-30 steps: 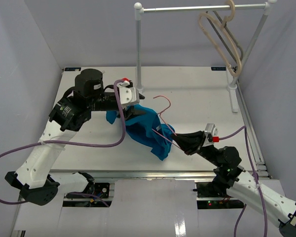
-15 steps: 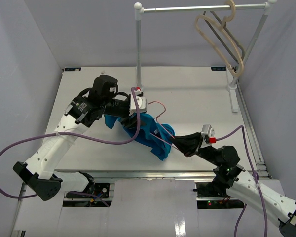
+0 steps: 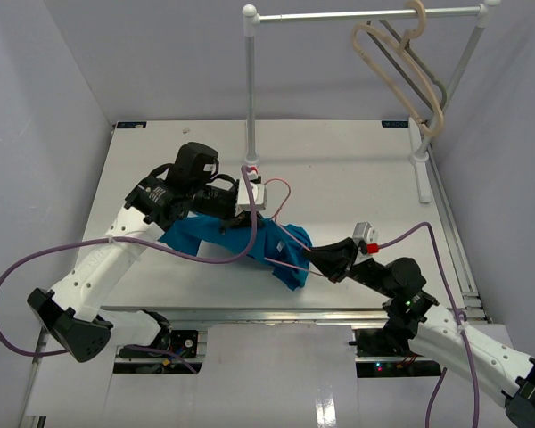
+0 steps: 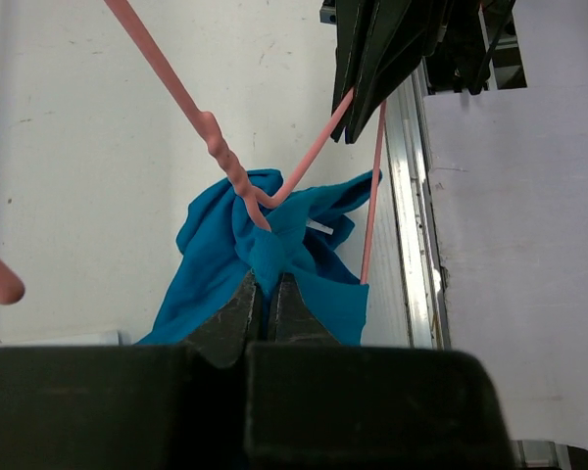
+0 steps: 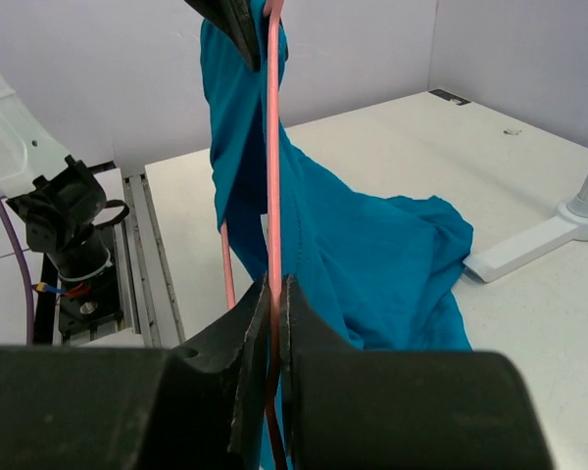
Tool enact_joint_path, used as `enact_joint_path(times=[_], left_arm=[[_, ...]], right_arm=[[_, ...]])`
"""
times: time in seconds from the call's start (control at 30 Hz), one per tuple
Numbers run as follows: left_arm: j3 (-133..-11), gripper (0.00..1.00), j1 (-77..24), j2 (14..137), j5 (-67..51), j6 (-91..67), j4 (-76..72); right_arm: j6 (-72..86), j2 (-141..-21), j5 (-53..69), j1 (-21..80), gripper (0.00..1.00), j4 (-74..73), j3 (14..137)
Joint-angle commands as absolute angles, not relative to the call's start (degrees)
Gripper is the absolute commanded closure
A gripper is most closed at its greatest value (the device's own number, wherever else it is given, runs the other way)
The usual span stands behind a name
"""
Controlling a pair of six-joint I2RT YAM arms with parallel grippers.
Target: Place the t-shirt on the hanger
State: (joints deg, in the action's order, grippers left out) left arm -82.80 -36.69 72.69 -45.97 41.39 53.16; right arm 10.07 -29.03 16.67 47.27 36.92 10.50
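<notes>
The teal t-shirt [image 3: 236, 239] lies bunched mid-table, draped over the thin pink hanger [image 3: 290, 234], whose hook [image 3: 281, 185] pokes out behind it. My left gripper [image 3: 250, 218] sits over the cloth. In the left wrist view it [image 4: 268, 286] is shut on a fold of the t-shirt [image 4: 309, 269], just below the hanger's neck [image 4: 220, 152]; a small white label [image 4: 319, 227] shows. My right gripper [image 3: 328, 259] holds the hanger from the right. In the right wrist view it [image 5: 274, 294] is shut on the hanger's wire [image 5: 272, 147], and the t-shirt [image 5: 372, 255] hangs behind the wire.
A white clothes rack stands at the back, with its pole [image 3: 250, 89], top rail [image 3: 366, 15] and right foot [image 3: 422, 169]. Thick beige hangers [image 3: 401, 62] hang on the rail at the right. A metal rail [image 3: 294, 312] runs along the table's near edge.
My left gripper has moved down onto the t-shirt and shut on a fold. The cloth now spreads further left. My right gripper has shifted slightly left with the hanger.
</notes>
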Motion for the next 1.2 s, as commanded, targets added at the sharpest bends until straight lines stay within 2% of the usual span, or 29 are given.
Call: enact_joint_path(times=[0.0, 0.1, 0.23, 0.3, 0.4, 0.5, 0.63, 0.77, 0.93, 1.17], left_arm=[[-80.3, 1.0, -37.1, 71.9, -50.5, 42.0, 53.3], [-78.9, 1.0, -37.0, 71.2, -49.2, 42.5, 52.7], [-76.2, 1.0, -37.1, 68.2, -38.5, 37.1, 45.2], [-75.1, 1.0, -37.0, 66.7, -34.4, 35.2, 41.7], [-73.6, 1.0, -37.1, 64.4, -25.5, 29.7, 37.2], [-70.9, 1.0, -37.1, 60.7, -20.7, 25.4, 31.8], [-68.0, 1.0, -37.1, 56.7, -12.9, 18.1, 25.2], [-66.2, 1.0, -37.1, 55.7, -6.4, 13.2, 24.9], [-63.8, 1.0, -37.1, 54.2, -2.5, 8.9, 23.8], [-62.1, 1.0, -37.1, 53.6, 3.8, 3.5, 22.4]], right_arm=[[9.1, -30.0, 17.5, 47.7, 0.92, 42.1, 16.1], [8.9, -30.5, 15.7, 47.7, 0.89, 39.8, 17.4], [9.5, -31.2, 8.6, 47.7, 0.48, 34.3, 19.7], [11.4, -31.5, 4.9, 47.7, 0.38, 31.8, 20.0], [13.9, -32.6, 1.3, 47.8, 0.35, 29.7, 20.5], [16.0, -33.8, -2.8, 47.7, 0.36, 28.0, 21.1], [17.8, -35.3, -4.5, 47.7, 0.43, 25.9, 23.5], [19.2, -38.9, -4.1, 48.3, 0.5, 23.8, 26.9], [19.3, -46.5, -10.3, 51.4, 0.57, 23.4, 30.1], [22.3, -53.0, -18.9, 57.2, 0.74, 28.9, 30.9]])
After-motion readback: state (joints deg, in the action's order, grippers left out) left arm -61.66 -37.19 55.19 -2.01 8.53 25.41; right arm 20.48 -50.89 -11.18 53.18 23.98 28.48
